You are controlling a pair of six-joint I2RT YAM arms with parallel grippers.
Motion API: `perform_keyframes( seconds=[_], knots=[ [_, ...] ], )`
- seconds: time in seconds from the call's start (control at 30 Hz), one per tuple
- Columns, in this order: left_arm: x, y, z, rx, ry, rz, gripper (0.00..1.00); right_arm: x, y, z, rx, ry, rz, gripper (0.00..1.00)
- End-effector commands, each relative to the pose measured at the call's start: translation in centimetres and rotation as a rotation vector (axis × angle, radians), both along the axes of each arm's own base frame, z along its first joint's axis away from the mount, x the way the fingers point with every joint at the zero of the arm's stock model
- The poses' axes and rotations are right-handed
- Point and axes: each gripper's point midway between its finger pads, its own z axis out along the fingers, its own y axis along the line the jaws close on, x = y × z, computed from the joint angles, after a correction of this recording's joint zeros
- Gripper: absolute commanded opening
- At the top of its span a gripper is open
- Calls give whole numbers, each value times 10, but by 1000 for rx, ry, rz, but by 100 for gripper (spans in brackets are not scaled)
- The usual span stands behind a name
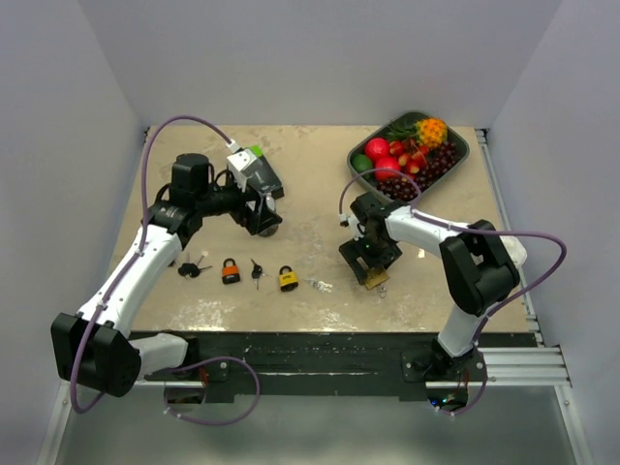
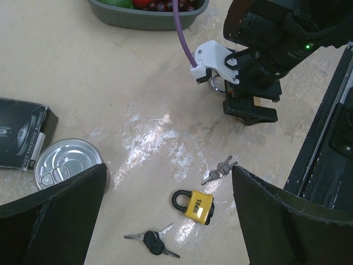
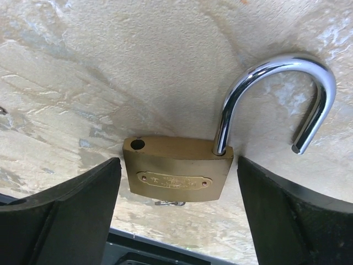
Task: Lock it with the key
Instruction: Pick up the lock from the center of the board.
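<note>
Top external view shows us, at far left, the left gripper (image 1: 263,221) hanging above a round silver tin can (image 2: 69,163) beside a flat black cardboard box (image 2: 22,132). Its wrist camera shows its jaws spread wide, holding and touching nothing. On the beige table (image 1: 310,208) a row runs rightward: black-headed keys (image 1: 192,267), a small orange padlock (image 1: 231,270), another black-headed key (image 1: 257,269), a yellow padlock (image 1: 289,279) and a bunch of silver keys (image 1: 320,285). Further right, the right gripper (image 1: 373,274) is lowered over the brass padlock (image 3: 176,176), which lies flat with its steel shackle (image 3: 276,94) swung open. Its jaws stand apart, one just beside each side of the brass body, with slivers of table between. A small silver key (image 3: 168,203) peeks out at the body's bottom edge.
</note>
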Motion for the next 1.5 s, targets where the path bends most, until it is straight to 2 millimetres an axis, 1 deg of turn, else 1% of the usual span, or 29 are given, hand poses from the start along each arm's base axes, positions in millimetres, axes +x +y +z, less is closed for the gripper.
perform_keyframes(
  seconds=[0.0,0.03,0.1,0.17,0.2,0.27,0.3,0.33,0.37,0.43,0.47,0.5,0.53,0.57,0.6,0.63,0.7,0.73,0.8,0.83,0.87,0.9,0.97,1.13,1.23,1.27,1.33,1.37,1.47],
  knots=[
    [-1,-1,16,-45,-24,4,99,-9,6,-14,30,52,8,80],
    [-1,-1,15,-48,-17,3,99,-6,8,-13,32,45,9,76],
    [-1,-1,13,-57,7,8,99,-3,8,-11,33,38,8,62],
    [-3,-2,12,-69,24,0,99,2,10,-4,41,15,18,52],
    [-5,-2,12,-89,43,7,99,3,11,0,46,8,22,38],
    [-9,-3,13,-109,53,0,99,7,16,12,81,-20,45,29],
    [-12,-3,13,-122,49,-2,99,9,19,18,99,-38,58,13],
    [-15,-4,15,-130,43,-15,99,14,23,26,120,-61,71,5],
    [-17,-3,15,-133,36,-19,99,18,25,33,135,-87,100,0],
    [-21,-2,15,-138,5,-22,99,20,36,56,206,-125,158,0],
    [-23,-1,8,-136,10,-17,99,21,40,64,234,-139,203,0],
    [-24,0,13,-144,-14,-16,99,18,48,78,292,-152,237,0],
    [-26,1,12,-146,-15,-17,99,16,52,88,323,-156,265,0],
    [-28,1,9,-152,-12,-26,99,14,55,96,347,-169,316,0],
    [-33,-2,13,-166,-33,-62,99,11,58,106,377,-181,352,0],
    [-36,-3,13,-171,-41,-78,99,4,64,117,425,-168,396,0],
    [-41,-4,13,-172,-78,-122,99,0,65,126,455,-176,469,0],
    [-46,-7,12,-180,-77,-155,99,-6,67,136,489,-172,515,0],
    [-48,-7,7,-155,-133,-204,99,-10,67,145,525,-166,551,0],
    [-54,-10,7,-160,-152,-255,99,-13,65,151,537,-170,583,0],
    [-58,-11,3,-152,-150,-291,99,-16,68,157,572,-168,598,0],
    [-60,-11,1,-127,-215,-341,99,-18,68,161,584,-171,611,0],
    [-68,-14,-3,-125,-256,-418,97,-26,69,170,619,-168,665,0],
    [-58,-18,-13,-92,-376,-468,95,-46,70,190,690,-137,768,0],
    [-55,-32,-17,-77,-430,-499,94,-55,72,197,734,-123,795,0],
    [-60,-42,-19,-78,-443,-532,94,-57,72,198,743,-124,804,0],
    [-58,-53,-17,-72,-487,-540,94,-63,73,201,769,-113,826,0],
    [-63,-63,-18,-76,-498,-569,93,-65,73,202,779,-111,830,0],
    [-65,-79,-20,-93,-495,-591,91,-74,77,212,828,-108,856,0]
  ],
)
